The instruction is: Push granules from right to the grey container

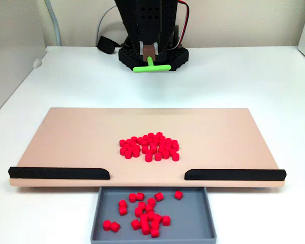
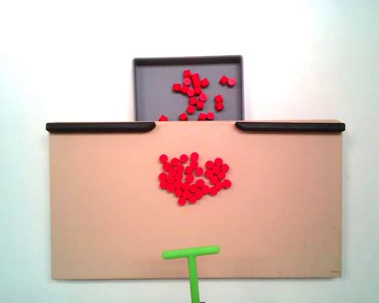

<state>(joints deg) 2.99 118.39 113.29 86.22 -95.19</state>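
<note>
A cluster of red granules (image 1: 150, 147) lies in the middle of the tan board (image 1: 71, 137), just behind the gap between two black strips. More granules (image 1: 145, 213) lie inside the grey container (image 1: 193, 216), which sits below that gap at the board's near edge. At the back of the table my gripper (image 1: 150, 55) is shut on the stem of a green T-shaped pusher (image 1: 151, 67), held above the table behind the board. From above, the pusher's bar (image 2: 191, 252) hangs over the board's edge, apart from the granules (image 2: 192, 178); the grey container (image 2: 151, 88) is opposite.
Black strips (image 1: 58, 173) (image 1: 234, 174) line the board's front edge on either side of the gap. The arm's black base (image 1: 152, 56) stands at the back on a white table (image 1: 274, 91). A dark object (image 1: 105, 44) and cables lie near the wall.
</note>
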